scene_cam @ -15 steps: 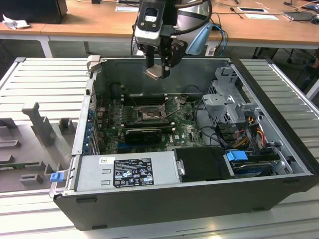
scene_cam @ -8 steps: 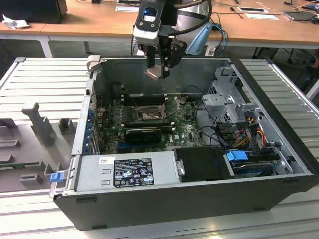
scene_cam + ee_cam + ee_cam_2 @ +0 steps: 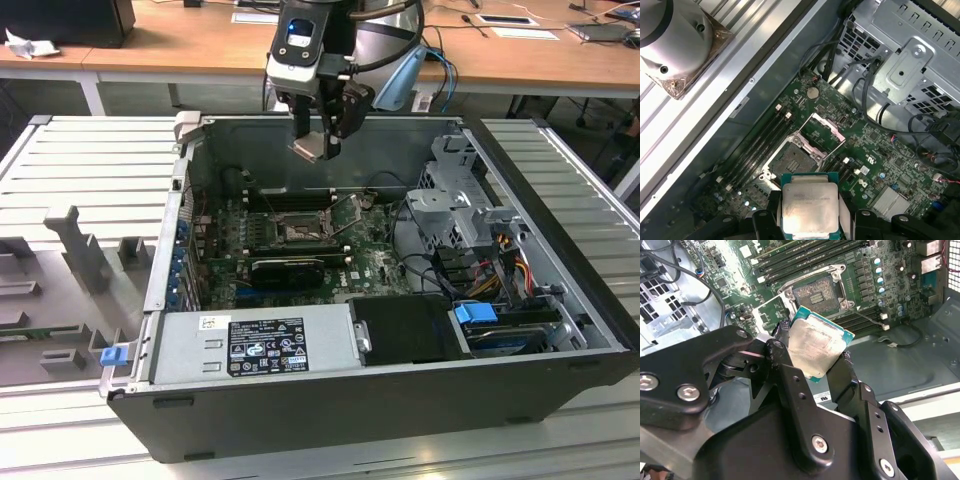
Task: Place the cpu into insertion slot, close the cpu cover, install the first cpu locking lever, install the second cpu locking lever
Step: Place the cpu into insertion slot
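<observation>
My gripper [image 3: 318, 132] hangs above the open computer case, over its far wall, and is shut on the cpu [image 3: 308, 148]. The cpu [image 3: 817, 347] is a pale silver square on a green carrier board, pinched at two opposite edges between the black fingers [image 3: 779, 356]. In the first wrist view the cpu [image 3: 809, 206] sits just short of the insertion slot [image 3: 792, 160]. The slot [image 3: 818, 294] lies bare on the motherboard, well below the chip. The cpu cover [image 3: 823, 131] stands swung up beside the slot [image 3: 298, 228].
Memory sticks [image 3: 757, 145] run along the slot's side. A long black card [image 3: 285, 268] lies in front of the slot, with the power supply [image 3: 260, 340] nearer. A metal drive cage [image 3: 455, 200] with cables fills the exterior view's right. Grey fixtures [image 3: 80, 250] stand outside the case.
</observation>
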